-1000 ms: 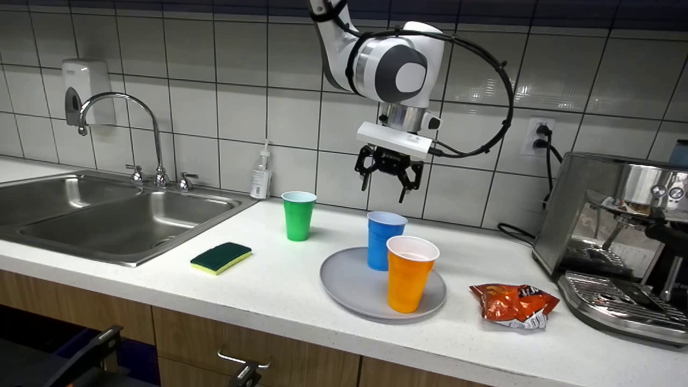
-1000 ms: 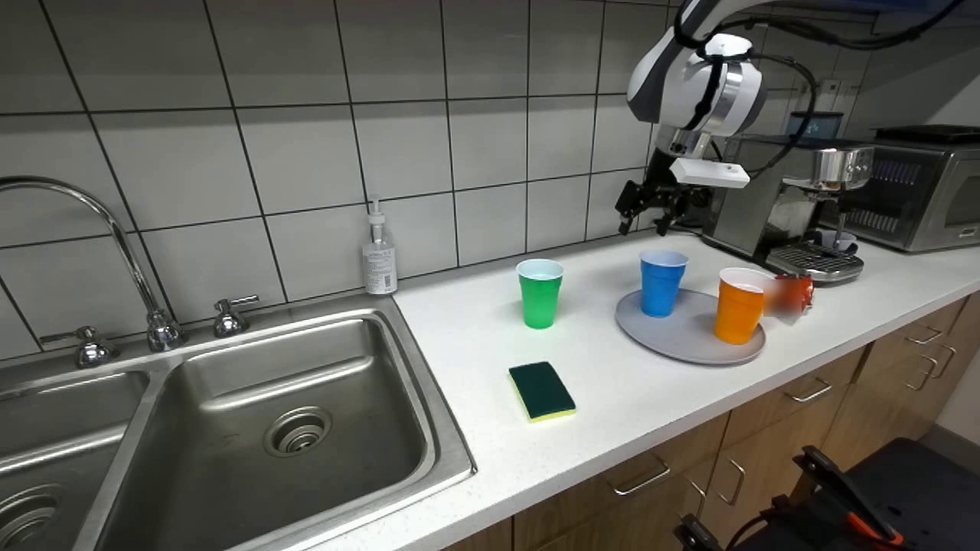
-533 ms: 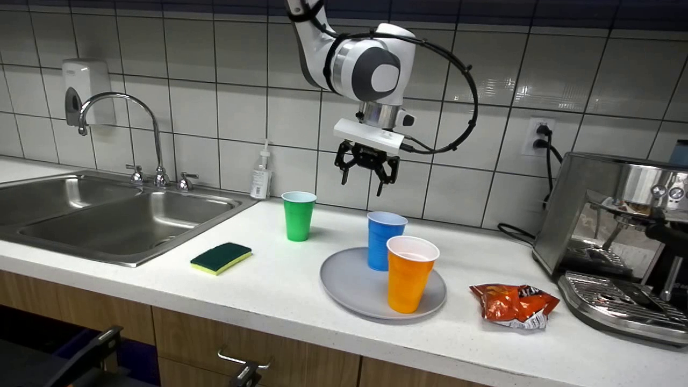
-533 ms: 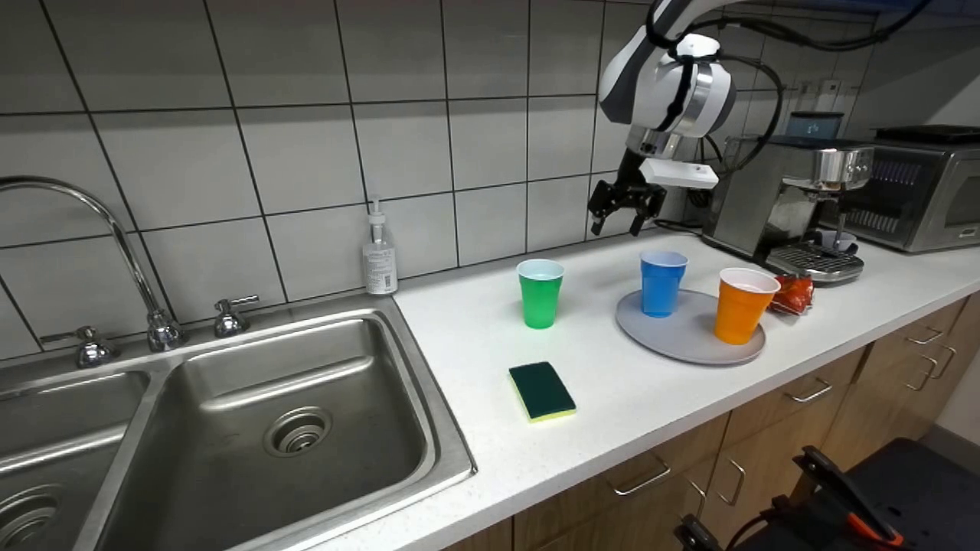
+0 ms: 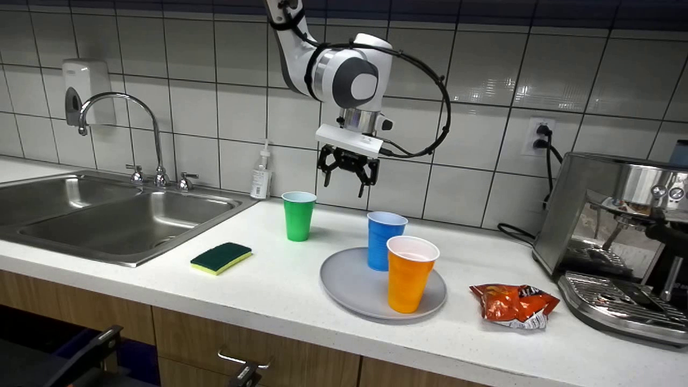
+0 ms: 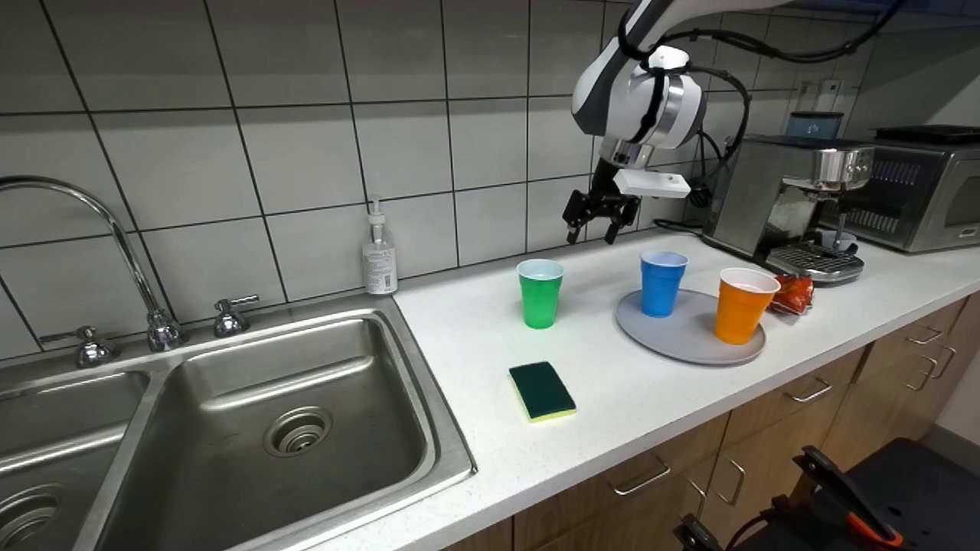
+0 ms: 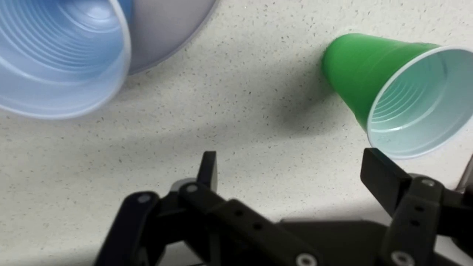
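**The green cup (image 5: 299,220) off the plate (image 5: 346,285), the tool (image 5: 343,186) empty**

Leftmost on the bench (image 5: 269,293): the sponge (image 5: 221,257), rough green over yellow foam. Next the green cup, upright toward the back edge, tapered plastic, ribbed inside, ungripped. Above and right of it hangs the tool, jaws wide, nothing between them! The blue cup (image 5: 379,244) and orange cup (image 5: 409,282) already stand on the smooth, round grey plate; I'd call two placed, one not. Right of that, back from the front edge, a crinkled foil bag (image 5: 513,305).
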`<state>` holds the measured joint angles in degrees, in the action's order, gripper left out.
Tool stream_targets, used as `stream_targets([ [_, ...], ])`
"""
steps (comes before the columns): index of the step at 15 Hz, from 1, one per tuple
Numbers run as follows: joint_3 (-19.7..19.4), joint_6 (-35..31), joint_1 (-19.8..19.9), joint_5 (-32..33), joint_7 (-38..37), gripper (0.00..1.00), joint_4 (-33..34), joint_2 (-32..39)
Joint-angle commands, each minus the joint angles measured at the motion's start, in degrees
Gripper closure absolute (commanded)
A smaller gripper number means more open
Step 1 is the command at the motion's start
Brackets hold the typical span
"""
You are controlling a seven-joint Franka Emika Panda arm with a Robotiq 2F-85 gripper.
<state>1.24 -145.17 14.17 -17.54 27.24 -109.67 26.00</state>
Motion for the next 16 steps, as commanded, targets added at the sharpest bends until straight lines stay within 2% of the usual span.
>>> stream_targets([
  [1,1.2,-1.6,-0.5,1.0,-1.1,0.00,-0.2,0.5],
  [16,2.0,-1.0,0.0,0.8,-0.5,0.00,0.0,1.1],
])
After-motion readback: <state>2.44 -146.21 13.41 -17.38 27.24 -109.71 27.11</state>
